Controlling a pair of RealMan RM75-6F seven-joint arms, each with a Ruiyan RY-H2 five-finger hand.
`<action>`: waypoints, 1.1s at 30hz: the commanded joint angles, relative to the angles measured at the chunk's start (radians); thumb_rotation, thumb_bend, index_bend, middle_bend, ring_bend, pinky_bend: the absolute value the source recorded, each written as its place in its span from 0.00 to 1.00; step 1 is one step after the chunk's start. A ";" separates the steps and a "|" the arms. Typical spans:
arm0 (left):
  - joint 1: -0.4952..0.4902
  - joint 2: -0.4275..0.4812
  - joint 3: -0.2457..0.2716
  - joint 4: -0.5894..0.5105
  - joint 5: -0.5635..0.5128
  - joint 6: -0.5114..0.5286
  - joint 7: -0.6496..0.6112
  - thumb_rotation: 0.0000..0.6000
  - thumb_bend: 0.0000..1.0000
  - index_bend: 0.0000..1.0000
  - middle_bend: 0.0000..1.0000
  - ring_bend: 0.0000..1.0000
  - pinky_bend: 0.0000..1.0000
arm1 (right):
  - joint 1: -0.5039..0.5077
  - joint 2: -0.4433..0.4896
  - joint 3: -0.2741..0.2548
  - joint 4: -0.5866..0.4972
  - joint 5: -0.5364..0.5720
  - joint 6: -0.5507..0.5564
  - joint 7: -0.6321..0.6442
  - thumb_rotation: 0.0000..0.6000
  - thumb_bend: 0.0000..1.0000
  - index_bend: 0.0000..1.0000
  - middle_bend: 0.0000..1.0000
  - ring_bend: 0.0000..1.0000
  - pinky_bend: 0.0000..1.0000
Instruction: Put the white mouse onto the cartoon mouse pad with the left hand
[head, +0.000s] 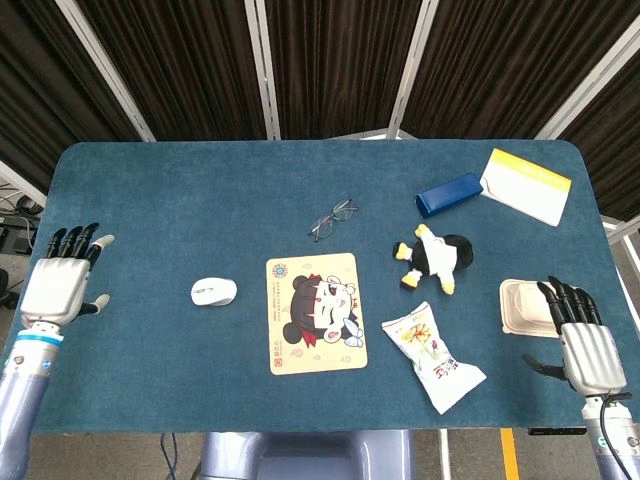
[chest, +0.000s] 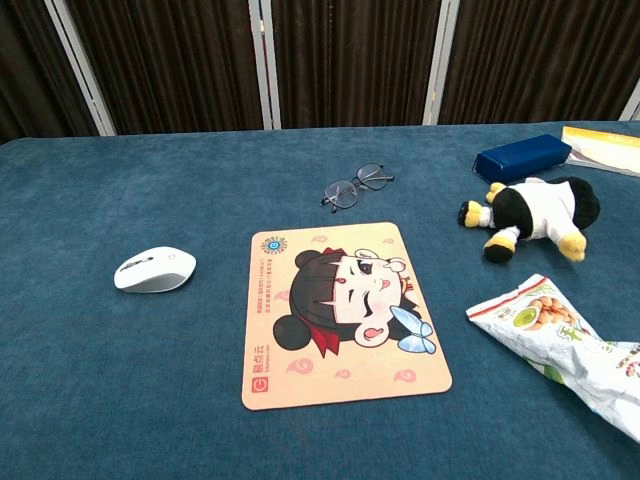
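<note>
The white mouse (head: 214, 291) (chest: 154, 270) lies on the blue table, just left of the cartoon mouse pad (head: 315, 312) (chest: 337, 312), which shows a girl's face. My left hand (head: 60, 283) hovers at the table's left edge, fingers spread and empty, well left of the mouse. My right hand (head: 582, 340) stays at the right edge near a beige box, fingers apart, holding nothing. Neither hand shows in the chest view.
Glasses (head: 333, 219) lie behind the pad. A penguin plush (head: 437, 258), a snack bag (head: 434, 356), a blue case (head: 449, 193), a yellow-and-white booklet (head: 526, 185) and a beige box (head: 524, 307) fill the right side.
</note>
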 joint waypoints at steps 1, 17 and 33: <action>-0.089 -0.071 -0.016 0.011 -0.106 -0.069 0.110 1.00 0.20 0.21 0.00 0.00 0.00 | 0.000 0.000 0.000 0.000 0.000 -0.001 0.001 1.00 0.11 0.00 0.00 0.00 0.00; -0.282 -0.341 -0.011 0.170 -0.353 -0.057 0.362 1.00 0.13 0.32 0.00 0.00 0.00 | 0.003 0.007 -0.002 -0.001 -0.003 -0.009 0.014 1.00 0.11 0.00 0.00 0.00 0.00; -0.349 -0.455 0.015 0.230 -0.430 -0.047 0.420 1.00 0.13 0.32 0.00 0.00 0.00 | 0.005 0.011 -0.004 -0.002 -0.003 -0.013 0.020 1.00 0.11 0.00 0.00 0.00 0.00</action>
